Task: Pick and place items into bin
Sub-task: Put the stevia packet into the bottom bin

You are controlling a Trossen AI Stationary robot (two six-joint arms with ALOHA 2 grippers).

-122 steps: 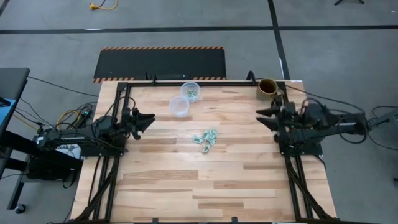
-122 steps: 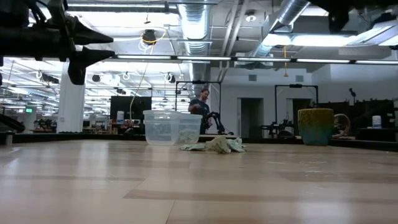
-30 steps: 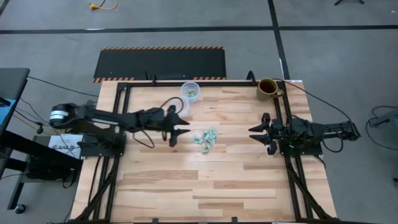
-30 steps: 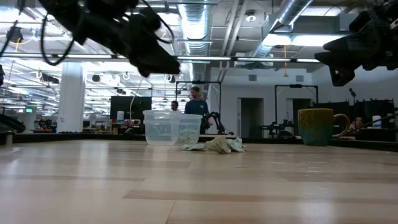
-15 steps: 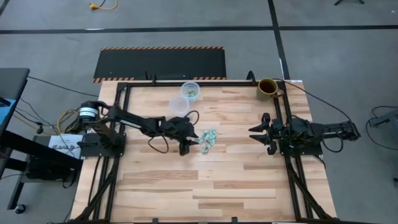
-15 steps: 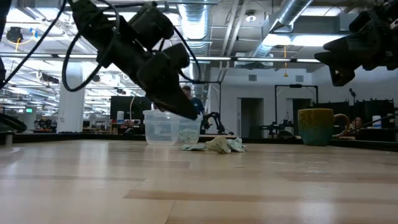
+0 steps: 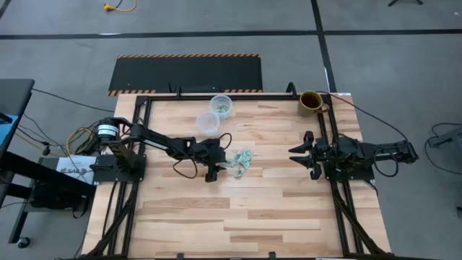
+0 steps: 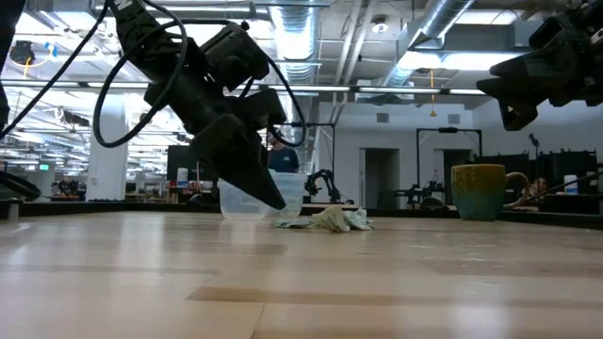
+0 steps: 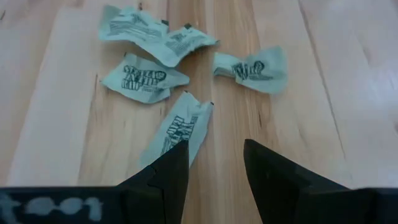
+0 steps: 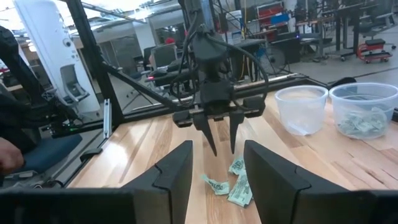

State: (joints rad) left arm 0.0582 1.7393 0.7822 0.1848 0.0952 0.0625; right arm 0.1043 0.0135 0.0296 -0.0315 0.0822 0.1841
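Left claw open (empty) over the items.

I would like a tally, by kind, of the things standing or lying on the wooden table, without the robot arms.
Clear plastic cups: 2
Brown ceramic mug: 1
Loose pale green-and-white wrapped pieces: 5 visible in the left wrist view
Total: 8
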